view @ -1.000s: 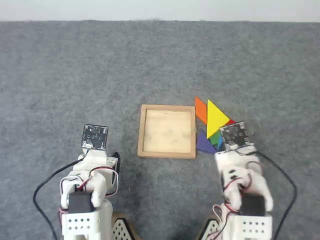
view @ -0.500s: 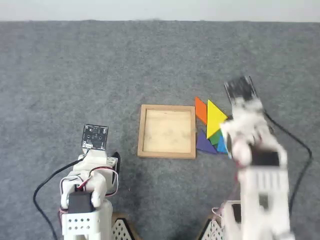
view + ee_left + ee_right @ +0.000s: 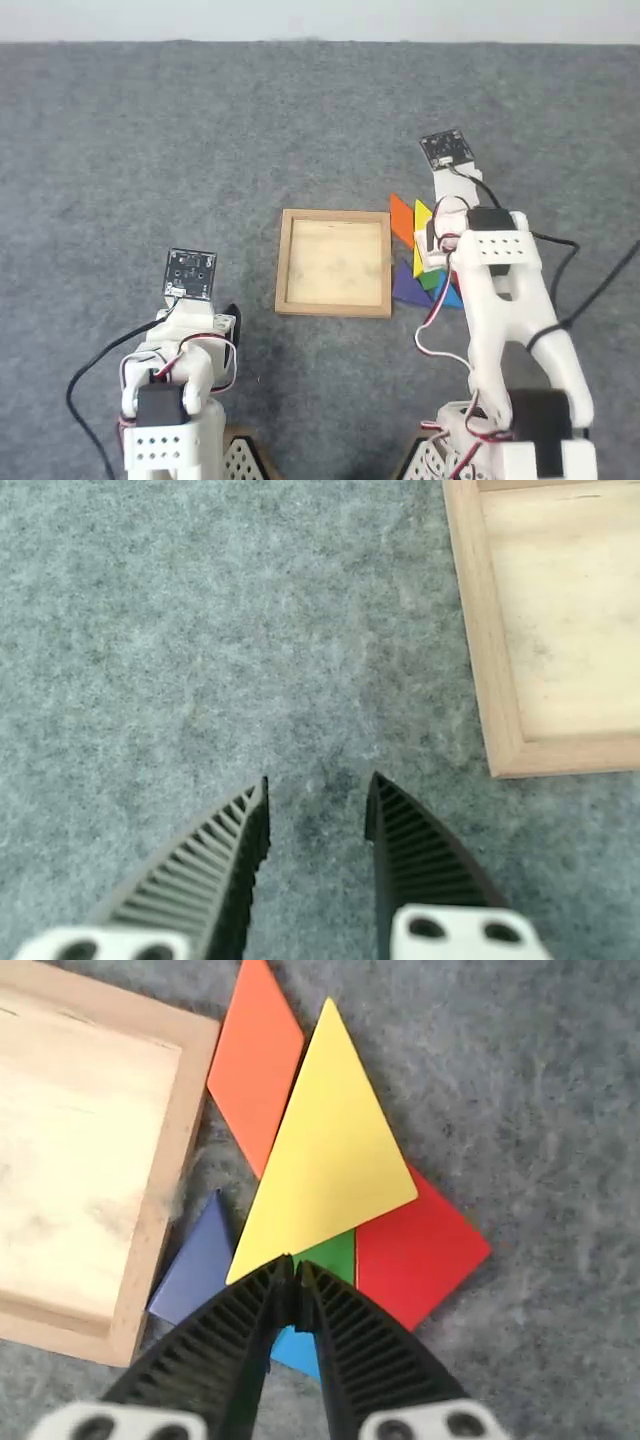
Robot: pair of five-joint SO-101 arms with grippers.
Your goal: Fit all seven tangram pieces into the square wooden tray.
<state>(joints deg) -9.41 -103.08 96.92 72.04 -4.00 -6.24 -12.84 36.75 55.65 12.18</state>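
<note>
1. Nearest me, the left gripper [image 3: 318, 780] hangs low over the grey carpet [image 3: 150, 130], just off the near left corner of the wooden tray [image 3: 480, 650]. Its fingers are spread apart with nothing between them.
2. The tray sits mid-table and is bare inside. None of the tangram pieces is in it yet, so I'd say the whole job lies ahead.
3. Just right of the tray, the right arm [image 3: 490, 260] stretches over the pile. The right gripper [image 3: 293, 1260] has its fingers pressed together, with the tips at the near corner of the yellow triangle [image 3: 330, 1160]. I see nothing pinched between them.
4. The yellow triangle lies on top, beside the orange parallelogram [image 3: 255, 1065], overlapping the red piece [image 3: 420, 1250] and the green piece [image 3: 335, 1255].
5. A purple triangle [image 3: 195, 1265] lies tight beside the tray's outer wall, and a blue piece [image 3: 295, 1350] peeks out by the fingers. That makes six colours; I can't make out a seventh.
6. The pieces are thin, flat and stacked, which is my worry.
   - With the fingers closed like that, a nudge would likely drag the yellow triangle and scatter those beneath it.
   - It might also shove the purple one under or up onto the rim.
   - Opening to grip could catch two pieces together.
   - The carpet gives little edge to get under.
</note>
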